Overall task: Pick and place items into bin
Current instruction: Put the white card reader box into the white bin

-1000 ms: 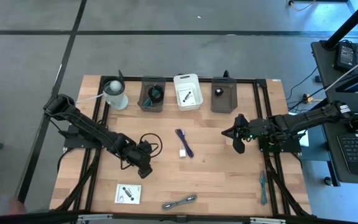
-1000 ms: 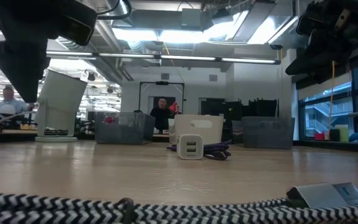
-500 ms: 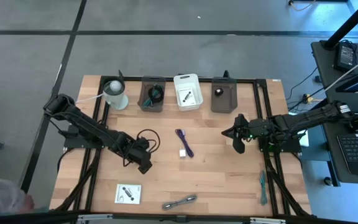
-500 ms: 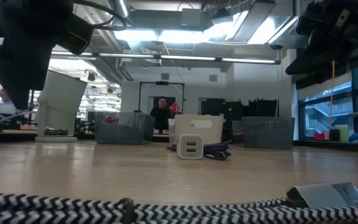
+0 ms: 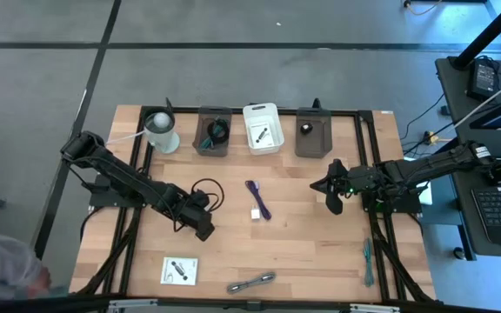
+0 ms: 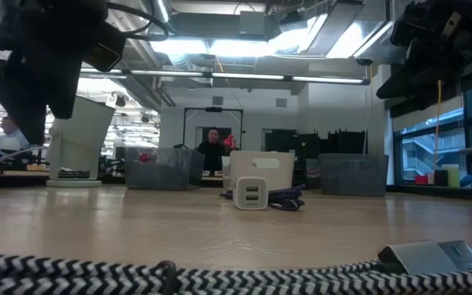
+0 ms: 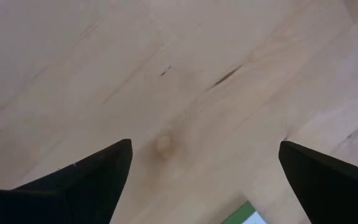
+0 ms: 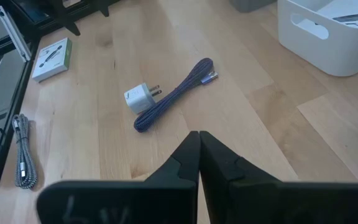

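Hovering low at the left centre of the high view, our left gripper (image 5: 203, 231) is spreading its jaws wide over bare counter (image 5: 303, 235), holding nothing, just below the coiled black cable (image 5: 205, 193), probably so a descent can straddle the boxed card. Our right gripper (image 5: 330, 196) is waiting at the right centre, jaws pressed shut and empty, clear of the work. Items are lying scattered: purple cable (image 5: 258, 198) with white charger (image 5: 256, 213) at centre, boxed card (image 5: 179, 270) lower left. The bins (image 5: 263, 127) are lining the top edge.
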{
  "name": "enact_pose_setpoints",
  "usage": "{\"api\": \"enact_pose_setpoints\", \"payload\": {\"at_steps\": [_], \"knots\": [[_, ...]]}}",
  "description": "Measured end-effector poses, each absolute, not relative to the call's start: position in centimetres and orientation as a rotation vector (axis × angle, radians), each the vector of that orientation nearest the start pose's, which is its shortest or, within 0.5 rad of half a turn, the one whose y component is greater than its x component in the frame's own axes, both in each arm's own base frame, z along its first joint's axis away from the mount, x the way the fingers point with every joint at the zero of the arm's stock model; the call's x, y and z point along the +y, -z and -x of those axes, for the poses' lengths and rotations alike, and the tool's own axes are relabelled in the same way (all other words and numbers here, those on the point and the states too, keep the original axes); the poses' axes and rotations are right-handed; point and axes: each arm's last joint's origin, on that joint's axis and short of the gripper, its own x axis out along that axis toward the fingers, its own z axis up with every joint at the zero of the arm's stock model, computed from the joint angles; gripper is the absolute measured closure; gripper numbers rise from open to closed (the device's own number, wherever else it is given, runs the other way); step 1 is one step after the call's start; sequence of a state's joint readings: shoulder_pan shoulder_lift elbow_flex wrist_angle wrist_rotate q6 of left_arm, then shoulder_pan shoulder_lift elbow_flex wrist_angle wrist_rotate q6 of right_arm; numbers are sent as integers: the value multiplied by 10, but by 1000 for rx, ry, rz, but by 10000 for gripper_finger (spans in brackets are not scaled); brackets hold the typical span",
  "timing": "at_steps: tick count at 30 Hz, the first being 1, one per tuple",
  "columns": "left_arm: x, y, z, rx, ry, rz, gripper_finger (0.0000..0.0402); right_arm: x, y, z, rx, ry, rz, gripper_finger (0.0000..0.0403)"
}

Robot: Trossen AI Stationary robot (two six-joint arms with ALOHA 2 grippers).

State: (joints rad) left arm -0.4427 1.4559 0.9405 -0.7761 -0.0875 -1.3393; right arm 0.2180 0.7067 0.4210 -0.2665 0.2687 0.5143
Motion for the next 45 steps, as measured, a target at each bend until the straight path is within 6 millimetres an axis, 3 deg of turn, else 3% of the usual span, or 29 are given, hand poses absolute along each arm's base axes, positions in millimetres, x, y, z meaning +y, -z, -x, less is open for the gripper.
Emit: {"api": "enact_pose_setpoints", "payload": {"at_steps": [14, 20, 24, 35, 41, 45], "knots": [[-121, -205, -233, 1270, -451, 866, 2, 26, -213, -151, 508, 188, -377, 391], [-131, -208, -230, 1314, -185, 591, 7, 25, -213, -151, 503, 202, -430, 391], [-147, -218, -224, 1308, -114, 503, 8, 26, -213, -151, 499, 214, -478, 391], [-198, -237, -183, 1281, -24, 320, 9, 26, -213, -151, 489, 240, -578, 391], [-218, -226, -170, 1313, -40, 299, 9, 26, -213, -151, 488, 241, -582, 391], [-241, -215, -174, 1368, 2, 230, 9, 25, -213, -151, 488, 241, -582, 391]]}}
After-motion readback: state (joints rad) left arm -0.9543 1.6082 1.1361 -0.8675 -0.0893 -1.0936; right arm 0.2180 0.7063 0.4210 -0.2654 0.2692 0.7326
